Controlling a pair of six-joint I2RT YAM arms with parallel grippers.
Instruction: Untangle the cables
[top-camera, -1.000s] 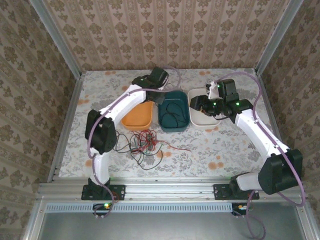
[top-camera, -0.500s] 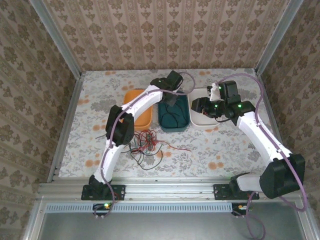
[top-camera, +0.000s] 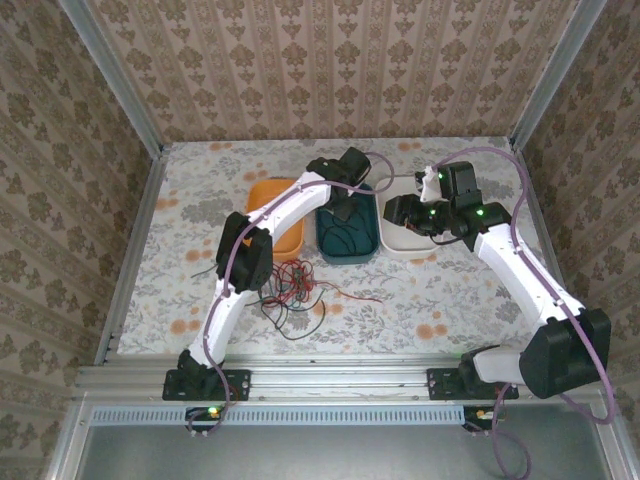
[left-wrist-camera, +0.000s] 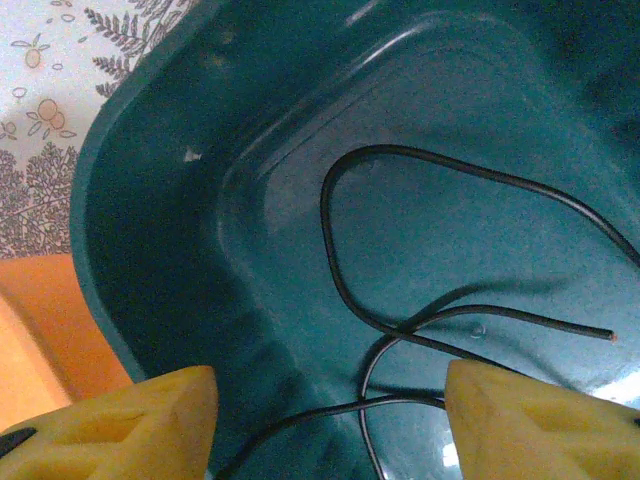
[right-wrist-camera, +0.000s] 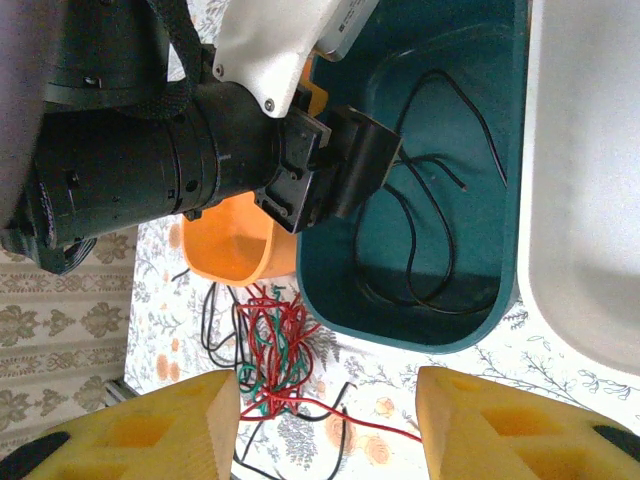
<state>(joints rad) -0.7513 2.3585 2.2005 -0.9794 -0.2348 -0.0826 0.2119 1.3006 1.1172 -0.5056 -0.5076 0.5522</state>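
Arching left arm (top-camera: 285, 207) over teal bin (top-camera: 350, 257)

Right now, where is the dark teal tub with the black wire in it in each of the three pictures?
Top external: the teal tub sits mid-table, the middle of three tubs, under the left arm's tip.
Left wrist: the teal tub takes up most of the picture, seen from close above.
Right wrist: the teal tub is upper centre-right.
Shared landmark: the orange tub right beside it.
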